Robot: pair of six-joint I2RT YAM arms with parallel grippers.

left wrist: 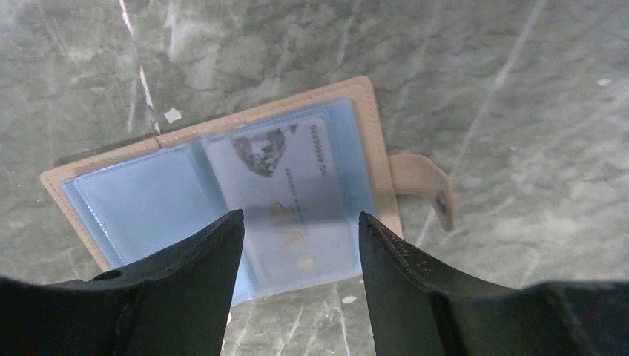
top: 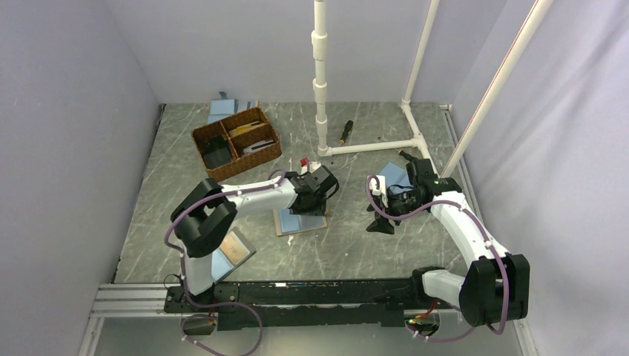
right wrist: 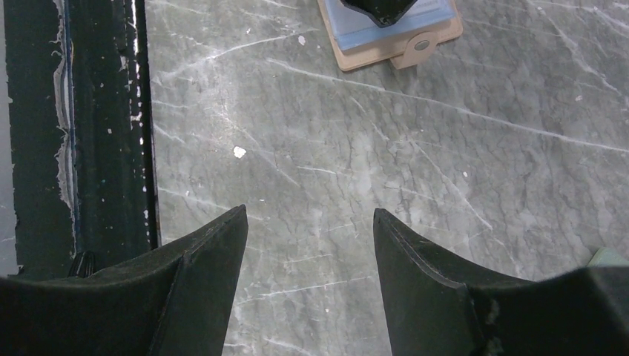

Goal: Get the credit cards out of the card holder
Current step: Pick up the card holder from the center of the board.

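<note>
- The card holder (top: 300, 221) lies open and flat on the grey marbled worktop (top: 334, 245). Both light-blue panels face up inside their pale tan edging.
- My left arm rises from its base, folds at the elbow and reaches out over the card holder, with the wrist tipped down at it.
- My left end effector (left wrist: 300, 219) hangs just above the card holder (left wrist: 133, 200) with its fingers spread apart and gripping nothing.
- In the left wrist view a pale credit card (left wrist: 289, 185) sits under the clear sleeve of the card holder's right panel, showing in the gap between my fingers. I cannot tell whether the fingertips touch the sleeve.
- A tan clasp tab (left wrist: 424, 185) sticks out from the card holder's right edge and curls up off the stone.
- My right arm bends up from its base and reaches in to the right of the card holder, with its wrist pointing down.
- My right end effector (right wrist: 310, 211) is open, with only bare worktop between its fingers. It hovers low, near the card holder (right wrist: 348, 44) but apart from it, on the clasp side.
- A partitioned wicker basket (top: 237, 141) stands beyond the card holder, to its left.
- A folder with one brown half (top: 234, 252) lies nearer my base than the card holder.
</note>
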